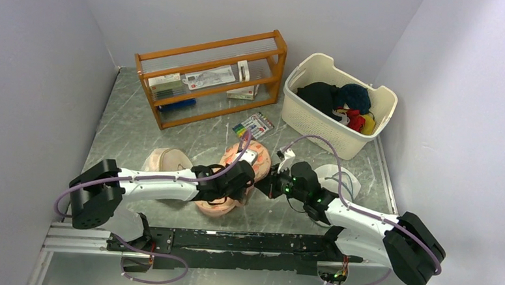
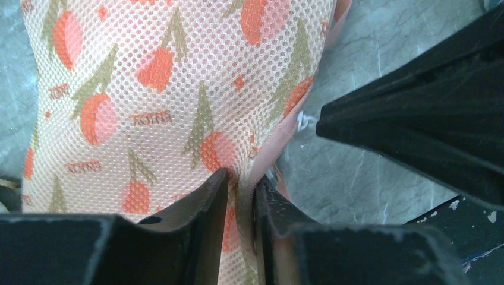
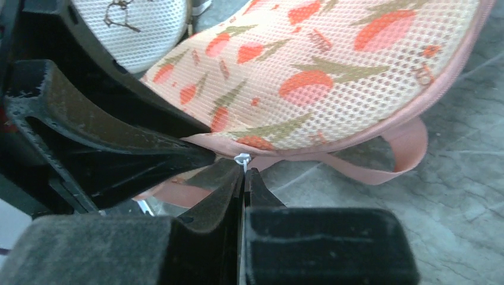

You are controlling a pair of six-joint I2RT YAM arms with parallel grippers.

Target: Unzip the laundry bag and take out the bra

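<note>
The laundry bag (image 1: 215, 207) lies mid-table between both arms, peach mesh printed with orange-red fruits (image 2: 148, 89). My left gripper (image 1: 247, 176) is shut on the bag's zipped edge, pinching mesh and zip between its jaws (image 2: 241, 181). My right gripper (image 1: 271, 183) comes in from the right and is shut on the small white zip pull (image 3: 242, 159) at the bag's pink rim (image 3: 333, 71). A pink strap loop (image 3: 410, 148) hangs off that rim. The zip looks closed. The bra is hidden.
A beige domed pouch (image 1: 164, 159) sits left of the bag, white mesh discs (image 1: 340, 180) to its right. A cream basket of dark and red clothes (image 1: 340, 104) stands back right, a wooden rack (image 1: 211, 75) at the back, a pen pack (image 1: 254, 125) before it.
</note>
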